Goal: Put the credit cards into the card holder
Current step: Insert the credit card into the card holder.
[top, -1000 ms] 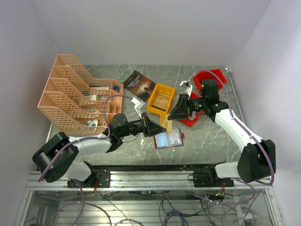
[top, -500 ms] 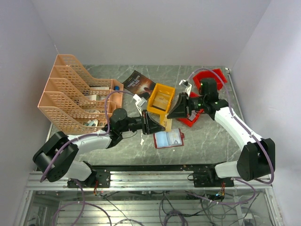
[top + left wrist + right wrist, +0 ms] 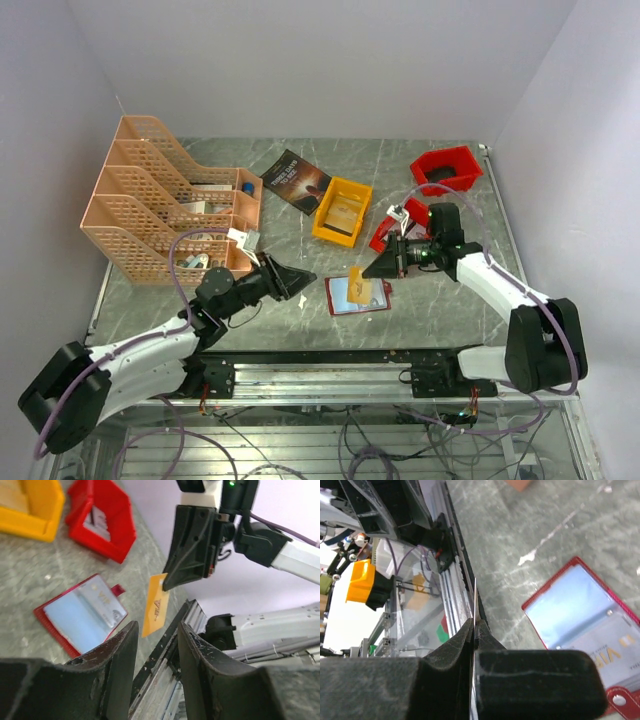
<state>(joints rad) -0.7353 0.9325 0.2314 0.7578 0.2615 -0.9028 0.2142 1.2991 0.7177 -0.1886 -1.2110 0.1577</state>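
Note:
The card holder point(image 3: 358, 296) lies open on the table, dark red with pale clear pockets; one pocket shows a card point(image 3: 102, 600). It appears too in the left wrist view as the card holder point(image 3: 75, 617) and in the right wrist view as the card holder point(image 3: 585, 615). An orange credit card point(image 3: 360, 284) hangs just over its top edge, with my right gripper point(image 3: 382, 267) shut on it. From the left wrist the orange card point(image 3: 155, 605) points down from that gripper point(image 3: 170, 582). Seen edge-on, the card point(image 3: 475, 595) sits between the shut right gripper point(image 3: 474, 624). My left gripper point(image 3: 296, 276) stands open and empty to the left, its fingers point(image 3: 120, 645) apart.
A yellow bin point(image 3: 342, 210) and a tipped red bin point(image 3: 392, 222) lie behind the holder. Another red bin point(image 3: 445, 168) is at the back right. A dark book point(image 3: 295, 181) and a peach file rack point(image 3: 160, 210) sit at the back left. The metal rail point(image 3: 320, 358) runs along the near edge.
The left gripper opened, let go of the orange card and drew back to the left. The right gripper shut on the card and carried it down over the card holder.

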